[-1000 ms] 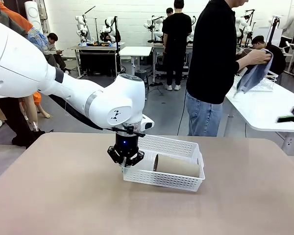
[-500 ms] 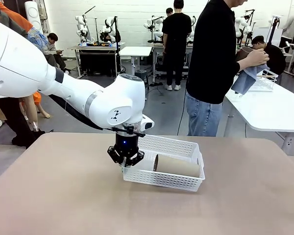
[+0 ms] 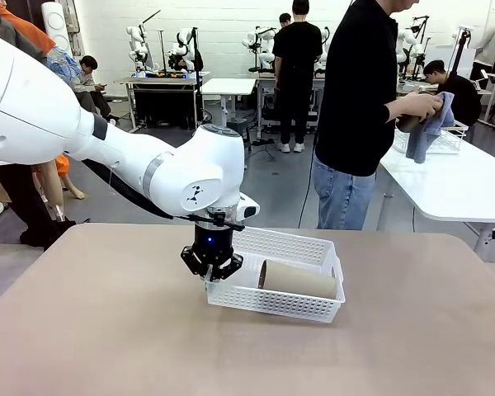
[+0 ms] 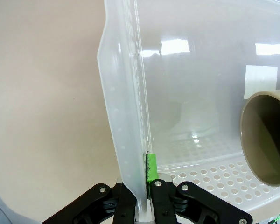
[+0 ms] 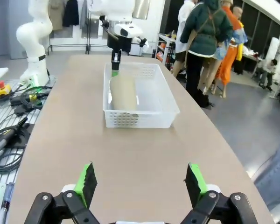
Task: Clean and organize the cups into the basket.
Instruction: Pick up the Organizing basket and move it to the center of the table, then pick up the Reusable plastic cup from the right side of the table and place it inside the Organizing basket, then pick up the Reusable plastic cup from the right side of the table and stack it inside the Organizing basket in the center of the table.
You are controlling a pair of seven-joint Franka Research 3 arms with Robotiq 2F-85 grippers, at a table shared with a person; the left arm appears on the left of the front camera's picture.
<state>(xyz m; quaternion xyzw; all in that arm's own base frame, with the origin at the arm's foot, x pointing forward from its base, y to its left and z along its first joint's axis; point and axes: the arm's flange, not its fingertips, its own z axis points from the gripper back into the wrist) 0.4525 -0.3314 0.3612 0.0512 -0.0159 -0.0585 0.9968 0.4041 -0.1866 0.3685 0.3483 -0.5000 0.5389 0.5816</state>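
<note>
Left claw (image 3: 211, 270) points straight down at the near left corner of the white lattice basket (image 3: 277, 306), pinching the basket's short end wall. From its wrist camera the left claw (image 4: 145, 179) is pressed together on that thin wall (image 4: 122, 121), one green pad (image 4: 150, 167) on the inner side and the other finger on the outer side. The basket sits flat on the beige desk (image 3: 99, 330), a little right of its middle.

One taupe-brown cup (image 3: 302, 280) lies on its side on the basket floor, along the long wall nearest the robot, its open mouth (image 4: 267, 140) turned toward the gripped end. It is near the green pad but apart from it.

Right claw (image 5: 141, 181) hangs above the bare desk (image 5: 130, 149) with its two green pads spread wide, holding nothing, well apart from the basket (image 5: 140, 119) and the cup (image 5: 124, 91) ahead of it.

At the far side a person in a black top stands turned toward a neighbouring white table (image 3: 454, 186). One hand (image 3: 421, 105) holds a blue-grey cloth (image 3: 430, 132) against a dark rounded thing (image 3: 407, 124), seemingly another brown cup, mostly hidden. A white wire basket (image 3: 447, 142) stands on that table just behind.
</note>
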